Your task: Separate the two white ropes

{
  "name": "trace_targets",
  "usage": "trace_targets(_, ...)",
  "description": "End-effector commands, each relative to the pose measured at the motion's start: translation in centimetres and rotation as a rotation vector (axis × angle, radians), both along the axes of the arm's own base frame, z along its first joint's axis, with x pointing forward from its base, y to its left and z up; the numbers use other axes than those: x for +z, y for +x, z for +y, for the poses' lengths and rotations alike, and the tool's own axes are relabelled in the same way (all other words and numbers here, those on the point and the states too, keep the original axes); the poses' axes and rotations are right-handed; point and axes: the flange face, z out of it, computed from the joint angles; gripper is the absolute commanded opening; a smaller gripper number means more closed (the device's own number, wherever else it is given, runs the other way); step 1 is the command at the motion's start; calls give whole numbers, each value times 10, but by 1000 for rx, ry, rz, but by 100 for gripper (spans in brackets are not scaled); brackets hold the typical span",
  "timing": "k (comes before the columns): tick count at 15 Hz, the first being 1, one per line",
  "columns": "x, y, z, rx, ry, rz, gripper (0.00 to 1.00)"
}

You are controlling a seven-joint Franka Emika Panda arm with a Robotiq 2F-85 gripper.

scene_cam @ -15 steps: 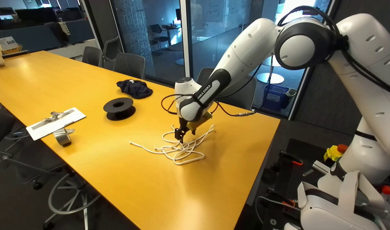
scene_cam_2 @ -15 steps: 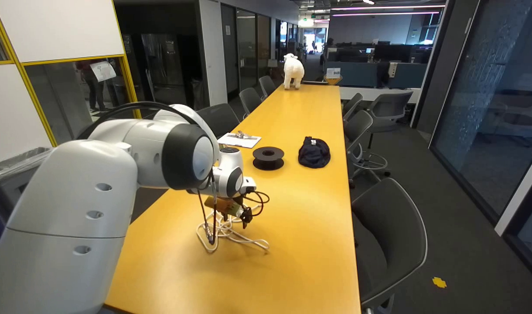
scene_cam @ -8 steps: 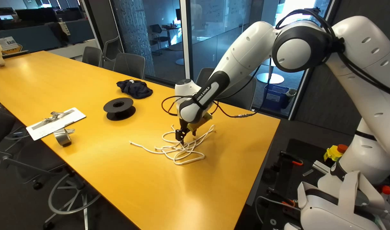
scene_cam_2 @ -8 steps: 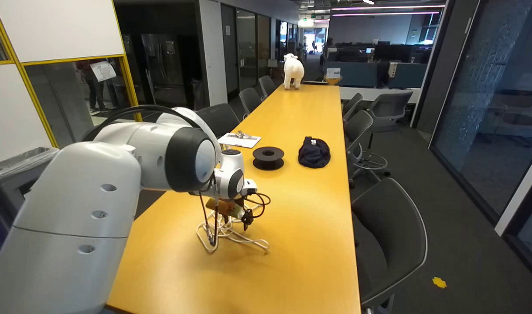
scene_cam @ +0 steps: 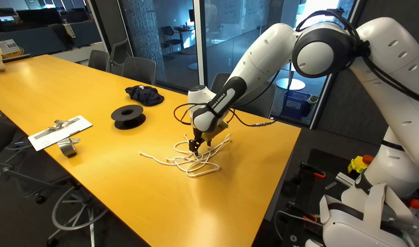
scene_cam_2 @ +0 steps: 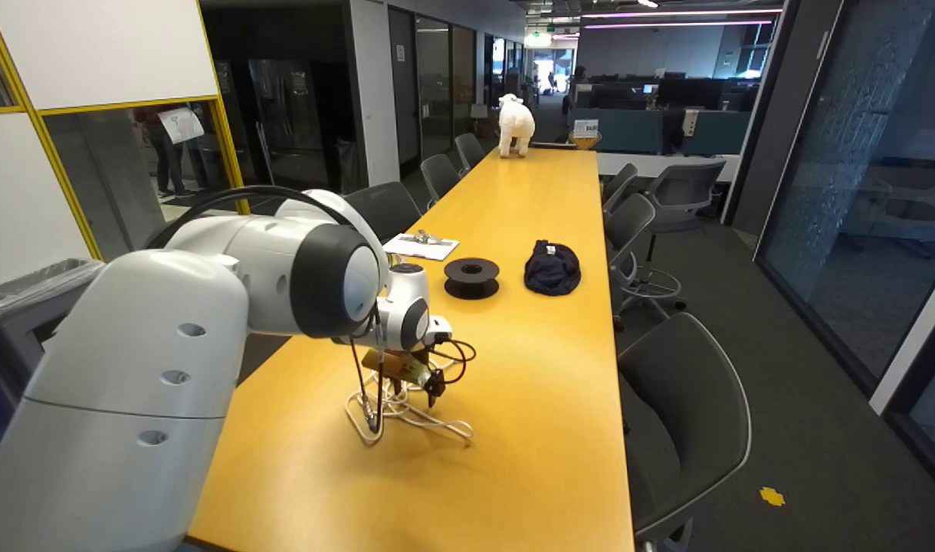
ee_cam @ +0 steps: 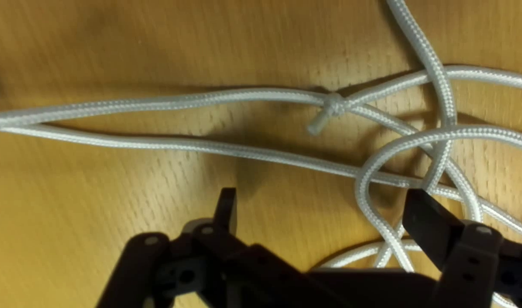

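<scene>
Dipped a shade since a second ago! Has brought the gripper (ee_cam: pixel 321 194) slightly lower over the ropes (ee_cam: pixel 261 95), leaving that tangle lying as before on the table (scene_cam: pixel 175 202). Now hanging right over the heap in both exterior views, pointing down and showing jaws spread wide apart in the wrist view.

Staying there, straight to the fingers (ee_cam: pixel 430 224). Just ahead of the tips, two strands, close together at the left edge, then fanning apart on the way across. At the upper strand, a knot (ee_cam: pixel 334 105) with a short stub, roughly in line with the middle of the gap. Lower down, a bent loop, crossing the other strand and curving down between the fingers, nearer the one at right. Bunched thickest on that side, too, crossing over and over at the very tip and partly hidden behind the black finger. In contact there? Impossible to tell. Under the finger at left, the table itself.

Impossible as well to trace each rope through those crossings. Out in an exterior view, trailing one end away to the left, well short of the spool (scene_cam: pixel 127 118), and reaching out in a long bend to the right, past the gripper.
</scene>
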Motion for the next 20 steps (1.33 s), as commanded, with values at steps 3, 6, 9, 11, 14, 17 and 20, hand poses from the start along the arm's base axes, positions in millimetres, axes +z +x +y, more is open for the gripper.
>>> trace_targets(3,0,7,-2,4,-6,0,100)
trace_targets(6,0,6,-3,23,-20,11,75)
trace_targets(9,-2,5,-5,28,-21,23,58)
trace_targets(11,0,7,-5,30,-23,24,42)
trace_targets(14,1,8,-6,35,-24,31,20)
trace_targets(17,1,9,-6,38,-24,41,1)
trace_targets(20,0,8,-8,41,-26,53,2)
